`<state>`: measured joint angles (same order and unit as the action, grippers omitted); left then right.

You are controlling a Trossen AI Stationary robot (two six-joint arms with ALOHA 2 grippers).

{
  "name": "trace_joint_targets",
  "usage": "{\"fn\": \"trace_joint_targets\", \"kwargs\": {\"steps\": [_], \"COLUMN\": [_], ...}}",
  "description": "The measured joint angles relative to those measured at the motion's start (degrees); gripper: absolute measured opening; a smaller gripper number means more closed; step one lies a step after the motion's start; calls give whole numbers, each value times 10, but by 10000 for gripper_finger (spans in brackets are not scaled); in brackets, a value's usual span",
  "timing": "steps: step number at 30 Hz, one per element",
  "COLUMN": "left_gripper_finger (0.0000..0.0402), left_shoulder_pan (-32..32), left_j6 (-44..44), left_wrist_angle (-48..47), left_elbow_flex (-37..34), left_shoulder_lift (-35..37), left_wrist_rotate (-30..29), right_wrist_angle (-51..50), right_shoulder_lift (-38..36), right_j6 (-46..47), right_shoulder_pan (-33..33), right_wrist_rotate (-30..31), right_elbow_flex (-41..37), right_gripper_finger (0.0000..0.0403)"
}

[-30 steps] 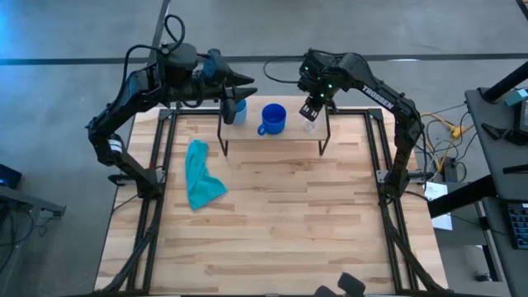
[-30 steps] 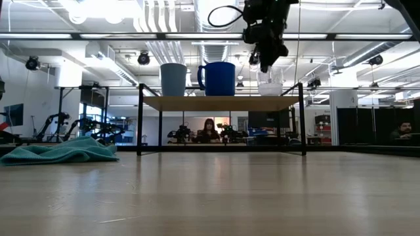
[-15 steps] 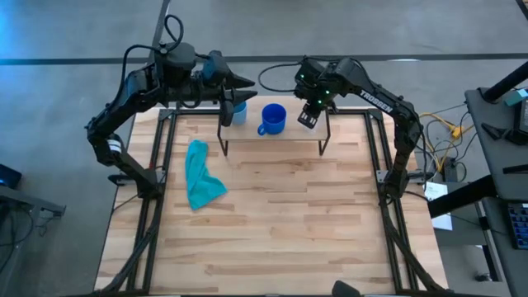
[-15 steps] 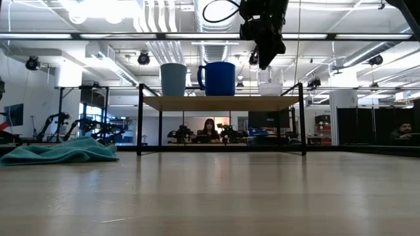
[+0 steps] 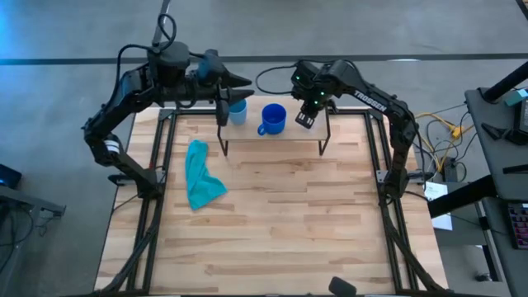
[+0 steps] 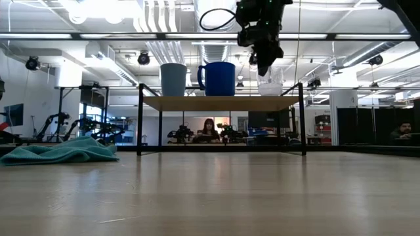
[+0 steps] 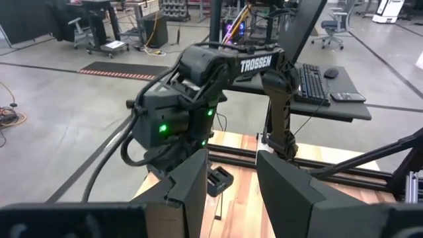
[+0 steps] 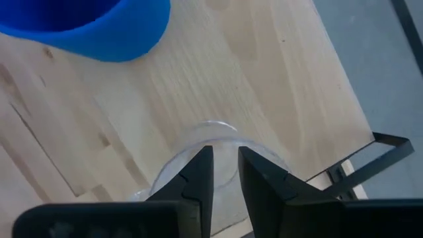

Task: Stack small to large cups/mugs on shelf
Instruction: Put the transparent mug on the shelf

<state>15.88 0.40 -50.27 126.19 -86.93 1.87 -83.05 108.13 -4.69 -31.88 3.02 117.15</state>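
Observation:
A low wooden shelf (image 6: pixel 223 103) carries three vessels in a row. The light-blue cup (image 6: pixel 173 80) stands at its left end, the royal-blue mug (image 6: pixel 218 78) in the middle and the clear cup (image 6: pixel 270 88) toward the right end. My right gripper (image 6: pixel 264 65) hangs fingers down just above the clear cup (image 8: pixel 215 142), with only a narrow gap between its fingers. From overhead, my right gripper (image 5: pixel 306 117) hides that cup. My left gripper (image 5: pixel 242 84) is open and hovers high beside the light-blue cup (image 5: pixel 238 113), pointing toward the right arm.
A crumpled teal cloth (image 5: pixel 200 177) lies on the table's left part, in front of the shelf. The shelf's black legs (image 5: pixel 223 140) stand near the table's far edge. People sit in the room behind the table.
My right gripper has shifted a little toward the table's near edge and now covers the clear cup in the high view. The three vessels have stayed where they stood.

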Motion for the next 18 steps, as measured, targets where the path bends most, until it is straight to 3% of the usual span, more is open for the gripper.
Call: {"fn": "trace_joint_targets", "kwargs": {"steps": [18], "left_gripper_finger": [118], "left_shoulder_pan": [0], "left_j6": [0], "left_wrist_angle": [-1], "left_elbow_flex": [0], "left_shoulder_lift": [8], "left_wrist_rotate": [-1], "right_wrist_angle": [35], "right_shoulder_lift": [7], "right_j6": [-1], "right_shoulder_pan": [0], "right_wrist_rotate": [1], "right_elbow_flex": [0], "right_gripper_finger": [66]}}
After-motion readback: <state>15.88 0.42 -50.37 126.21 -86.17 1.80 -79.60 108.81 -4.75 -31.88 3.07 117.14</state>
